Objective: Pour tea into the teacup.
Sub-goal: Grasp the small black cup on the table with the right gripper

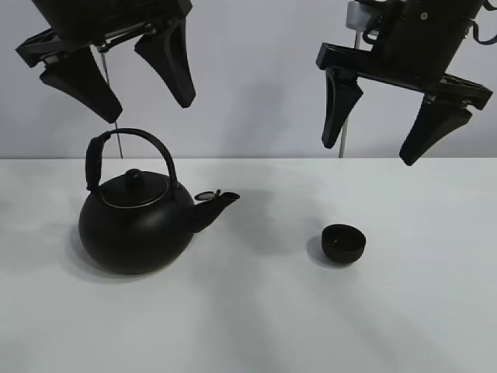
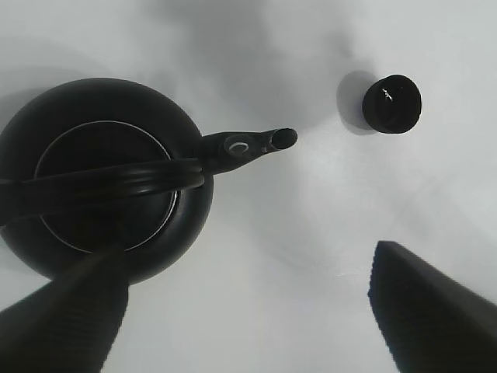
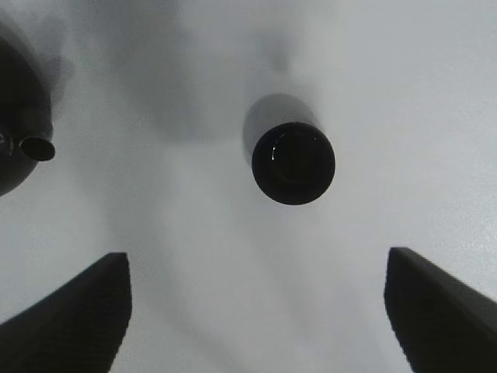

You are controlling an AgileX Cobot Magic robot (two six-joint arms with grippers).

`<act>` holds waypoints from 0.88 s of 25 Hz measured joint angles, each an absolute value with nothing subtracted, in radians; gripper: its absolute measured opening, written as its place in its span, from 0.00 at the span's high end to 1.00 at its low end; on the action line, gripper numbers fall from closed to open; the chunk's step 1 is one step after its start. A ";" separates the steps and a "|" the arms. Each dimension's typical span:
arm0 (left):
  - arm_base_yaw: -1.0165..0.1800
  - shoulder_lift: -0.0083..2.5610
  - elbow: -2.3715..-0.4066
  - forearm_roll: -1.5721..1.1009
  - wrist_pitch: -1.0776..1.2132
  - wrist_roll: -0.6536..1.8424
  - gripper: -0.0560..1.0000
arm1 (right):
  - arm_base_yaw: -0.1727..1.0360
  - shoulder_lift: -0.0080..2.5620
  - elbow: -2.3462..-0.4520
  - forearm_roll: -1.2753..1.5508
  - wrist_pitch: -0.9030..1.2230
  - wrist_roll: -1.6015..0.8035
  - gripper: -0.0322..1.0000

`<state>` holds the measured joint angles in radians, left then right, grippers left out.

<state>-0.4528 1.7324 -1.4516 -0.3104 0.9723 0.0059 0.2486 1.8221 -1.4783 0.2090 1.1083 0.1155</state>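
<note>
A big round black kettle (image 1: 136,221) with an arched handle stands on the white table at the left, spout pointing right toward the small black teacup (image 1: 343,243). My left gripper (image 1: 147,105) hangs open high above the kettle, touching nothing. My right gripper (image 1: 371,151) hangs open high above the teacup. The left wrist view shows the kettle (image 2: 105,175) from above, with the teacup (image 2: 392,103) beyond the spout. The right wrist view shows the teacup (image 3: 293,162) below the open fingers and the spout tip (image 3: 36,148) at the edge.
The white table (image 1: 256,318) ends at a pale grey back wall. A thin metal post (image 1: 342,140) stands behind the right gripper. Only the kettle and teacup stand on the table.
</note>
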 joint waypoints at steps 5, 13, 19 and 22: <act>-0.453 1.732 -1.452 -0.310 0.972 0.006 0.37 | 0.249 1.823 -1.478 0.202 1.108 0.019 0.37; -0.453 1.732 -1.452 -0.310 0.971 0.006 0.37 | 0.281 1.879 -1.478 0.133 1.101 -0.343 0.37; -0.453 1.732 -1.452 -0.310 0.967 0.006 0.37 | 0.384 1.956 -1.478 -0.012 1.015 -0.448 0.37; -0.453 1.732 -1.452 -0.310 0.965 0.006 0.37 | 0.403 2.004 -1.478 -0.033 1.004 -0.438 0.37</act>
